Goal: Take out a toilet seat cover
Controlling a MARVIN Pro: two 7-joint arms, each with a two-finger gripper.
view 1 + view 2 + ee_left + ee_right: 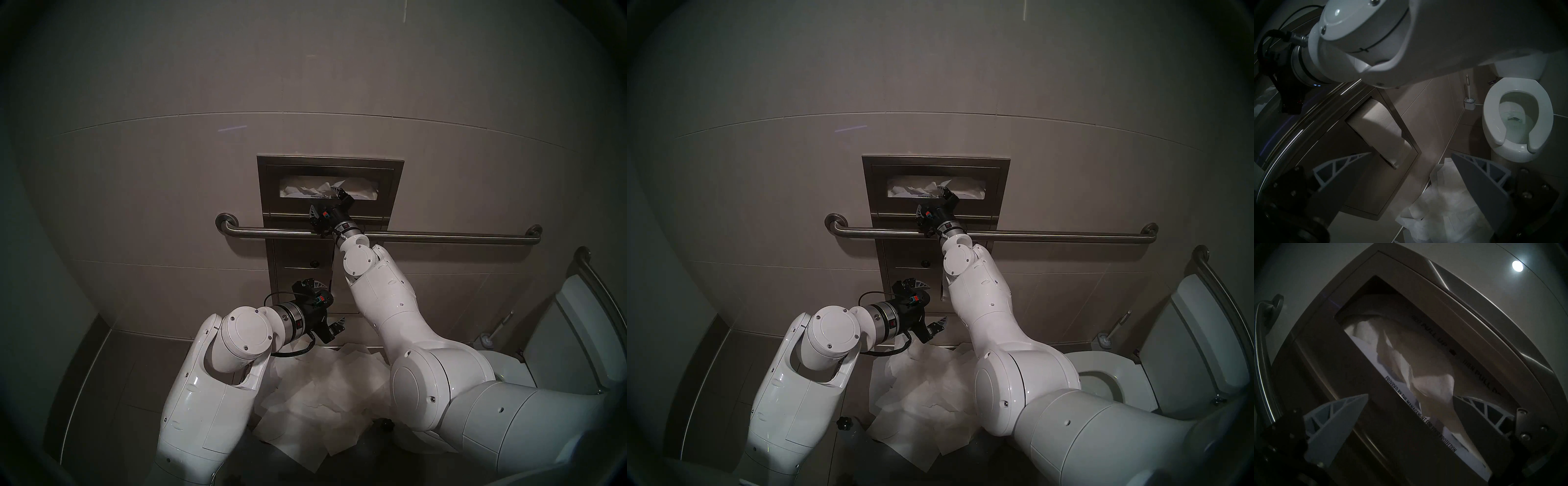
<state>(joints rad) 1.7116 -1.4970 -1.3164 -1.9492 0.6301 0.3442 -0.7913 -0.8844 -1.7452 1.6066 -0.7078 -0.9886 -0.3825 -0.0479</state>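
The right gripper [325, 203] sits at the slot of the steel dispenser [395, 190] on the wall, above the grab bar [441, 236], with its jaws spread wide. One finger reaches into the slot; the other hangs below the slot's lower edge, in front of the panel. The toilet seat cover [1425, 378] lies crumpled inside the slot, bulging out between the two fingers, just beside the inner one; nothing is pinched. The left gripper [325, 305] hovers lower, near the toilet paper roll [1383, 122], jaws also spread and empty. A heap of white sheets [322, 390] covers the floor below.
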